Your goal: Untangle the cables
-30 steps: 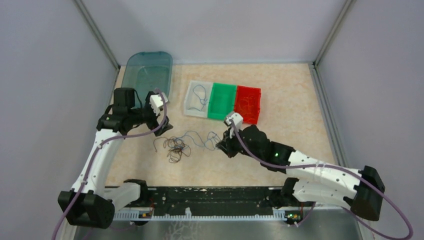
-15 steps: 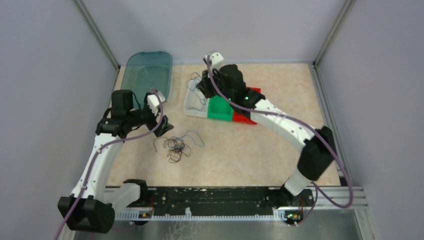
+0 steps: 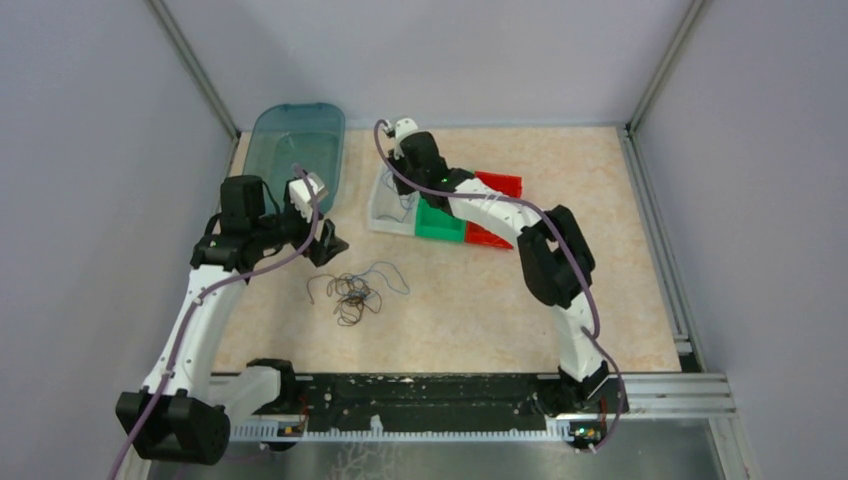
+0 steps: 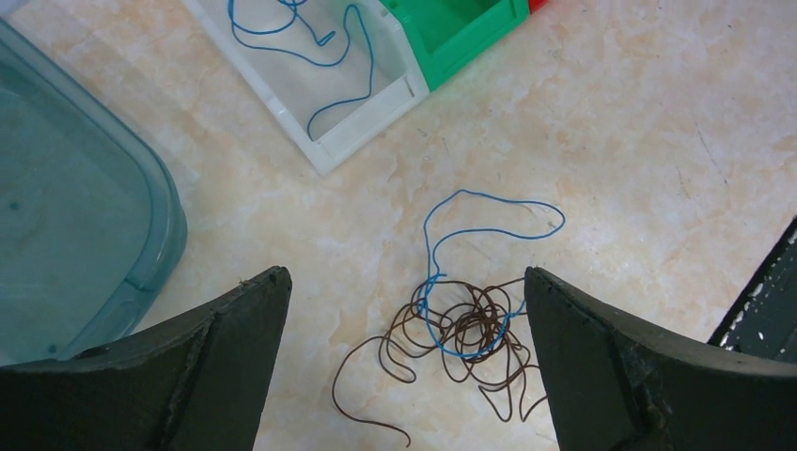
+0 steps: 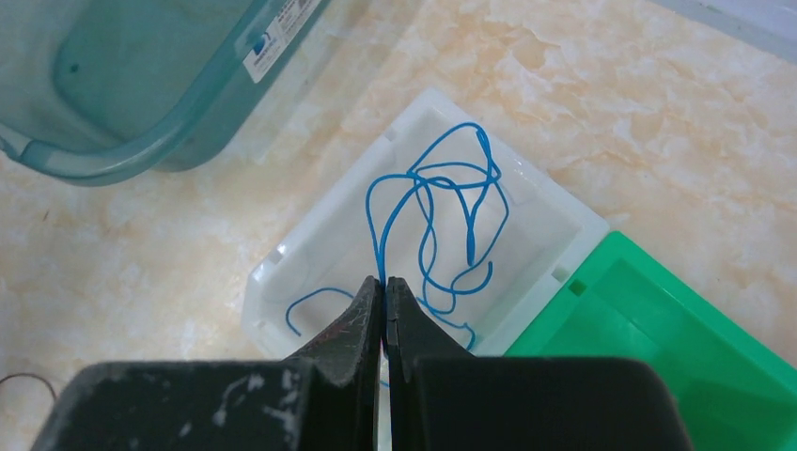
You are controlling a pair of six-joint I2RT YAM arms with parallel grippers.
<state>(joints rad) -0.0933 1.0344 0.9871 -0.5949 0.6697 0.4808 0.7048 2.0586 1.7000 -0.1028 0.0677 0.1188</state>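
Observation:
A tangle of dark brown cables [image 4: 470, 334] with one blue cable [image 4: 489, 225] looped through it lies on the table, also in the top view [image 3: 352, 293]. My left gripper [image 4: 404, 282] hangs open above it, one finger on each side. My right gripper [image 5: 383, 282] is shut on a blue cable [image 5: 432, 202] and holds it over the white bin [image 5: 282, 268], where the cable's loops hang down. Another blue cable [image 4: 301, 47] lies in that white bin [image 4: 367, 117]. In the top view the right gripper [image 3: 403, 170] is over the bin [image 3: 385, 215].
A green bin [image 3: 440, 222] and a red bin [image 3: 497, 183] stand to the right of the white one. A teal translucent tub [image 3: 295, 150] stands at the back left, close to the left arm. A black rail [image 3: 420, 400] runs along the near edge.
My right gripper has carried a blue cable from the tangle up and back to the white bin. The tangle is smaller. The left arm has barely moved.

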